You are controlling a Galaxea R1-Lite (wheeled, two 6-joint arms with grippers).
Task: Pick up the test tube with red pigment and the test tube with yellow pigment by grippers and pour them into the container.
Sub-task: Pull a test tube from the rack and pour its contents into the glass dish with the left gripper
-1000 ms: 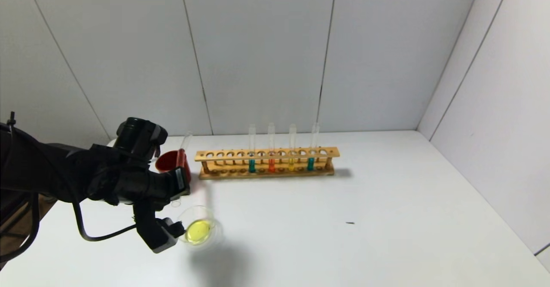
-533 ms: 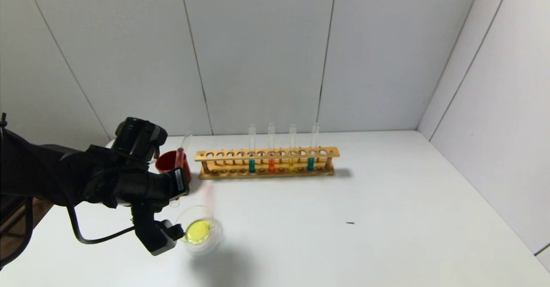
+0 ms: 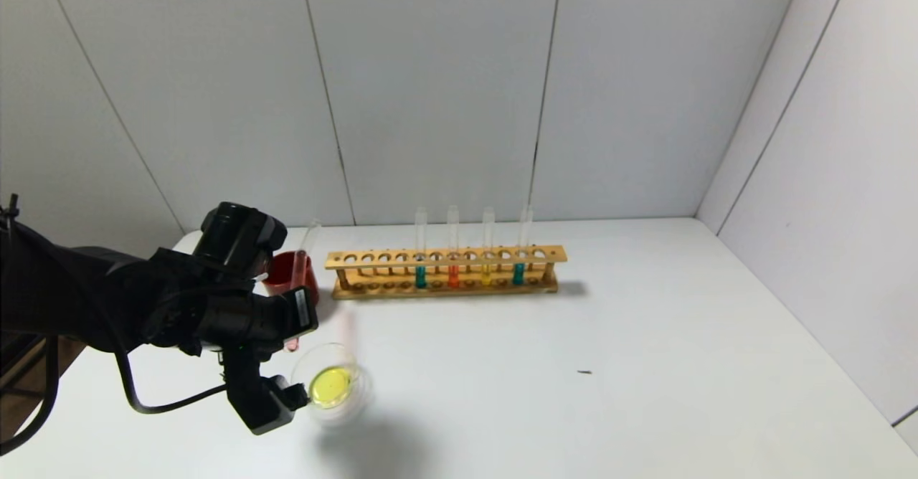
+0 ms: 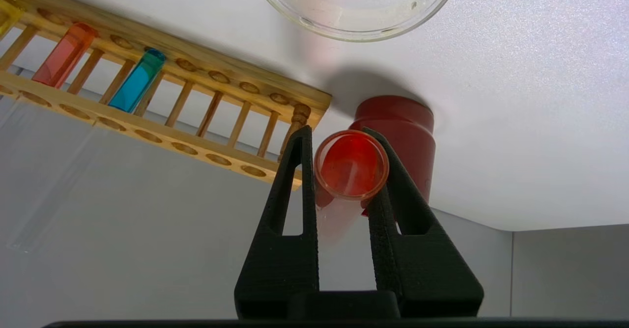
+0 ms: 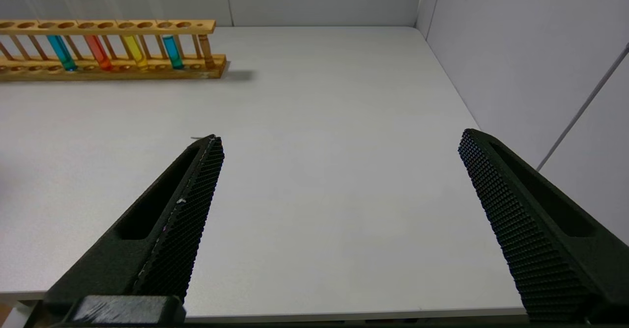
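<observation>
White tabletop lay under me, the container (image 3: 331,384) just beside my left gripper (image 4: 350,171). Those fingers (image 4: 295,180) clenched the test tube with red pigment (image 4: 351,170), its long axis tilted, mouth toward the dish. My right gripper (image 5: 339,161) hung spread wide, far off.

The left arm (image 3: 107,307) is matte black, built of rounded, bulky segments, with a round black cap on its upper joint. A thin black cable (image 3: 154,393) loops beneath it. A small white label sits on the wrist housing. The left gripper (image 4: 344,144) has two slim, pointed black fingers with slotted cut-outs. The right gripper (image 5: 339,144) has long tapering black fingers (image 5: 191,195) with a fine dotted grip texture.
</observation>
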